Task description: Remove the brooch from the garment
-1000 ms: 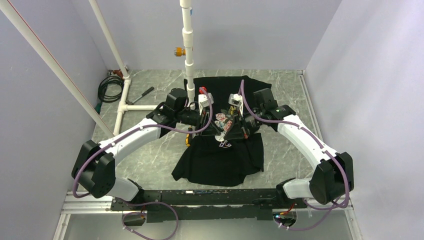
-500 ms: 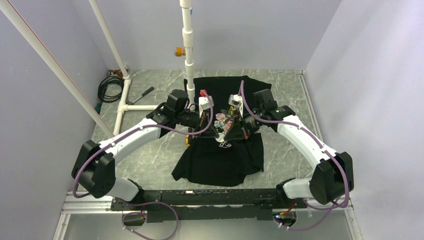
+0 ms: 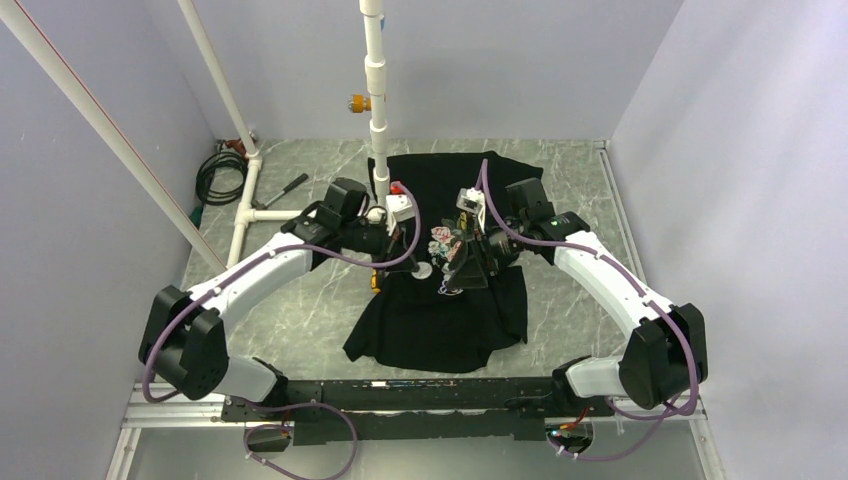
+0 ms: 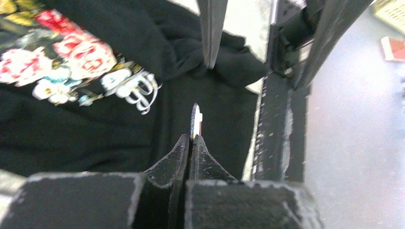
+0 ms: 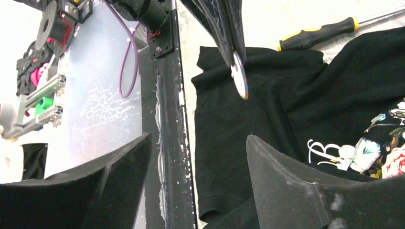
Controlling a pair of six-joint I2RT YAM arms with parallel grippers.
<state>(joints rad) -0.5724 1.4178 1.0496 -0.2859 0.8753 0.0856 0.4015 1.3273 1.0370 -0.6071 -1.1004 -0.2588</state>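
Note:
The garment (image 3: 440, 320), a black T-shirt with a rose print, lies flat on the table. My left gripper (image 4: 192, 138) is shut on the brooch (image 4: 195, 118), seen edge-on as a thin disc sticking out past the fingertips, held well above the shirt. In the top view the brooch (image 3: 422, 270) shows as a pale disc at the tip of my left gripper (image 3: 414, 263), near the shirt's left edge. My right gripper (image 5: 197, 138) stands open with nothing between its fingers, above the shirt (image 5: 286, 105) beside the print. It looks across at the brooch (image 5: 239, 76).
A screwdriver with a yellow-and-black handle (image 5: 317, 32) lies just off the shirt's left edge (image 3: 377, 281). A white pipe frame (image 3: 378, 110) stands to the left of the shirt. A coiled black cable (image 3: 218, 172) lies at the back left. The black base rail (image 3: 400, 392) runs along the near edge.
My left gripper closed fully and has drawn back to the left with the brooch in it. My right gripper has opened and let go of the brooch.

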